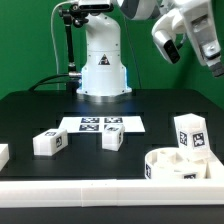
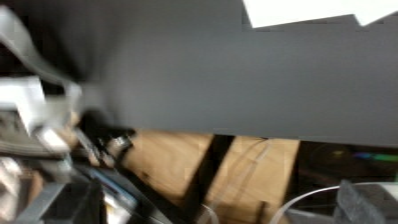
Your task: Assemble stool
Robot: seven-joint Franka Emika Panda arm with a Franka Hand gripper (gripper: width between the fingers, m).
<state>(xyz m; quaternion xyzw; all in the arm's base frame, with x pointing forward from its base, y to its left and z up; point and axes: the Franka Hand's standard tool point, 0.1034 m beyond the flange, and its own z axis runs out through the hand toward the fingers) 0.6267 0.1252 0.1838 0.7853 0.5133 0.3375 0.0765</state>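
Observation:
The stool's round white seat (image 1: 175, 165) lies at the front on the exterior view's right, tags on its rim. One white block leg (image 1: 190, 132) stands upright in it, at the back right. Two more legs (image 1: 50, 142) (image 1: 113, 140) lie in front of the marker board (image 1: 100, 125), and a further white piece (image 1: 3, 153) shows at the left edge. My gripper (image 1: 172, 48) hangs high above the right side, far from every part, open and holding nothing. The blurred wrist view shows two grey fingers (image 2: 368, 203) and no stool part.
The arm's white base (image 1: 100, 65) stands at the back of the black table (image 1: 30, 115). A white ledge (image 1: 80, 190) runs along the front. The wrist view looks past the table's edge (image 2: 196, 125) to a wooden floor (image 2: 178, 160), with a white corner (image 2: 320, 10).

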